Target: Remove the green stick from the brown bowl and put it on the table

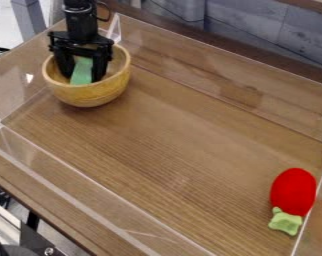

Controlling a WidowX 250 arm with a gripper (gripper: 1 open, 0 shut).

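The brown bowl (64,92) stands at the far left of the table (177,150). Inside it the green stick (80,75) leans upright against the bowl's inner wall. My gripper (82,62) points straight down into the bowl. It is open, with one black finger on each side of the stick's upper part. I cannot tell whether the fingers touch the stick or the bowl's rim.
A red strawberry-like toy (293,190) with a small green leafy end (284,222) lies at the near right. Clear plastic walls (70,175) run around the tabletop, and one stands close behind the bowl.
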